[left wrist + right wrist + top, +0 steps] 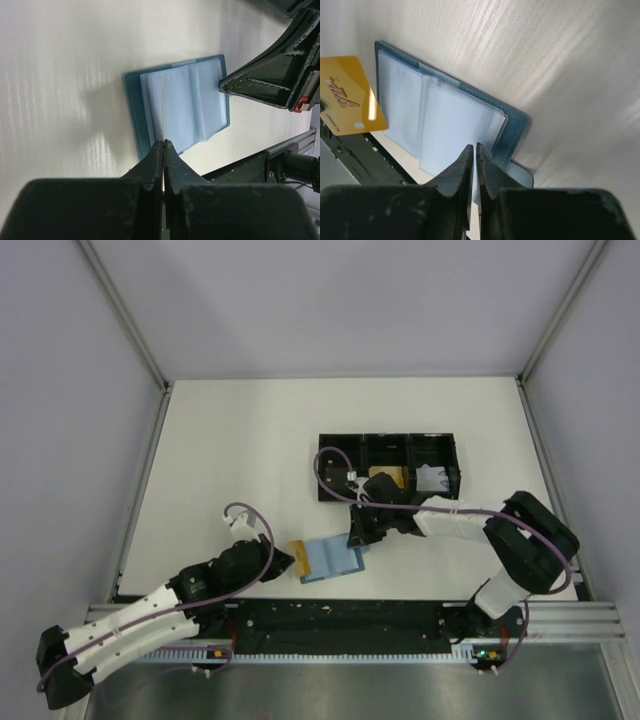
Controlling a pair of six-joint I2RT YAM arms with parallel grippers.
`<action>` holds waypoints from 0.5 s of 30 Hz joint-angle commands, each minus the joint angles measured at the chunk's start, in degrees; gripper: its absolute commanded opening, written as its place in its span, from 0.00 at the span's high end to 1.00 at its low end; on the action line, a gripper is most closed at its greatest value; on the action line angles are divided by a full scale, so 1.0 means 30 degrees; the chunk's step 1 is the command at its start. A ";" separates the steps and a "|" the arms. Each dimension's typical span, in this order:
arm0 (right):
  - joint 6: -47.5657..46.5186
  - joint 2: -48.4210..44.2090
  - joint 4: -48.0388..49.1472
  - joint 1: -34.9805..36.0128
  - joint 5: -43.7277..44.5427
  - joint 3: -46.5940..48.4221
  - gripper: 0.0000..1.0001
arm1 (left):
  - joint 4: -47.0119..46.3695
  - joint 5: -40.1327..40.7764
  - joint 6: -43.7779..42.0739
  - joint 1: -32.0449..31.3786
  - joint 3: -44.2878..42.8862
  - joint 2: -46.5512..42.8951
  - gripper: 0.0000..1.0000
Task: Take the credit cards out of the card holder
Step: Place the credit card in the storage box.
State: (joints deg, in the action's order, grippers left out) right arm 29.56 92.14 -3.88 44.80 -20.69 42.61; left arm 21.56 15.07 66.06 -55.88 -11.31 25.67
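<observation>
The teal card holder (332, 558) lies open on the table, pale blue slotted faces up; it also shows in the left wrist view (185, 102) and the right wrist view (435, 120). My left gripper (284, 562) is shut on an orange-gold credit card (297, 560), held at the holder's left edge. The card is clear in the right wrist view (349, 95) and shows only as a thin edge-on line in the left wrist view (164, 115). My right gripper (358, 540) is shut, its tips (474, 147) at the holder's right edge. No black card shows.
A long black three-compartment tray (388, 443) stands behind the holder. Its middle compartment holds an orange-gold card (385, 480), its right one a white paper wad (432, 478). The metal rail (350, 615) runs along the near edge.
</observation>
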 commanded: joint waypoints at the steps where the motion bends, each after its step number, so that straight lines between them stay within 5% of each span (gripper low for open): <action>1: -0.2026 -0.2729 -0.1545 -0.0254 0.1155 0.0209 0.90 | -0.0095 0.0193 -0.2738 0.0051 -0.1384 -0.0909 1.00; 10: -0.6333 -0.8557 -0.2660 -0.0225 -0.2326 0.0885 0.48 | -0.3346 -0.3407 -0.9592 0.0022 -0.3844 -0.0530 1.00; 15: -0.8356 -1.0876 -0.3306 -0.0254 -0.4819 0.0884 0.38 | -0.4870 -0.7740 -1.3052 0.0022 -0.5162 0.0552 1.00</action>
State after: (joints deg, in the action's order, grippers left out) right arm 12.08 64.20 -11.99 44.34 -27.49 42.54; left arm 14.24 3.57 38.63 -55.88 -22.61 25.10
